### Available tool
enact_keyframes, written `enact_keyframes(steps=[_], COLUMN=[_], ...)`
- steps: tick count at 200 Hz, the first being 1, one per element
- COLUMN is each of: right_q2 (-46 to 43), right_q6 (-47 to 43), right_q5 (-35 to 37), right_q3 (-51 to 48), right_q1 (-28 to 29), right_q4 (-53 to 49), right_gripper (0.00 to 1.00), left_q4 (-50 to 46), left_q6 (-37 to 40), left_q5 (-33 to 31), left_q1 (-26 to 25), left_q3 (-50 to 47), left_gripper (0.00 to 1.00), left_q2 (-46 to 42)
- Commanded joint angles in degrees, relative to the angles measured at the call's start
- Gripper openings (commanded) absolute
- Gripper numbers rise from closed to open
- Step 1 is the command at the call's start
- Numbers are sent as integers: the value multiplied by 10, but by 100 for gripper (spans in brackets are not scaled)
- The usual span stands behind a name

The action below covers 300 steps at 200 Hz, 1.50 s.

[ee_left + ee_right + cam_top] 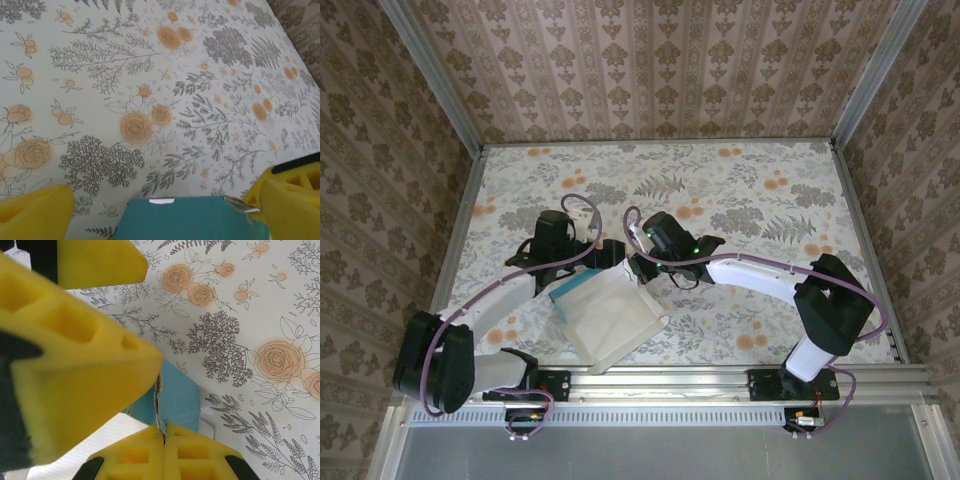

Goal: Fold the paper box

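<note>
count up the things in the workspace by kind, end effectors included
paper box: 1
end effectors: 2 (left end effector, right end effector)
total: 3

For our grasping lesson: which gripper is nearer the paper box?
Right. The right gripper is shut on the paper box edge; the left gripper is open, straddling its blue edge.

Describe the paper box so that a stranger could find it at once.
On the floral table, look between the left arm and the right arm. There lies the paper box, a white card with a turquoise strip, the only plain-coloured sheet on the patterned top.
</note>
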Motion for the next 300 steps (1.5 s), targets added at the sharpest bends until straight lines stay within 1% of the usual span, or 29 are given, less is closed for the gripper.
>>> enact_keyframes(steps=[1,39,133,155,180,197,221,238,266,300], right_q2=[13,13,4,-3,-30,-62,-112,-137,-137,-74], right_q6=[3,4,7,11,24,45,91,139,224,296], right_q5=[7,10,13,12,11,10,13,32,54,79], right_q3=[-10,-14,-20,-23,-33,-54,-110,-150,-207,-219], right_q1=[6,7,6,6,7,7,14,24,54,101], right_q4=[4,4,7,7,9,15,37,46,90,143], right_gripper=[2,2,5,9,19,24,33,35,37,39], left_q4=[56,82,93,96,100,105,109,111,117,126], left_q6=[-14,-18,-10,-12,-13,-18,-20,-21,-26,-32], left_q5=[18,37,35,36,35,36,34,31,26,18], left_q1=[5,5,5,5,5,5,3,1,-1,-6], left_q3=[-9,-12,-25,-28,-33,-37,-42,-46,-51,-52], left_gripper=[96,96,96,96,96,96,96,97,97,97], left_q2=[10,36,76,74,71,67,63,60,57,59])
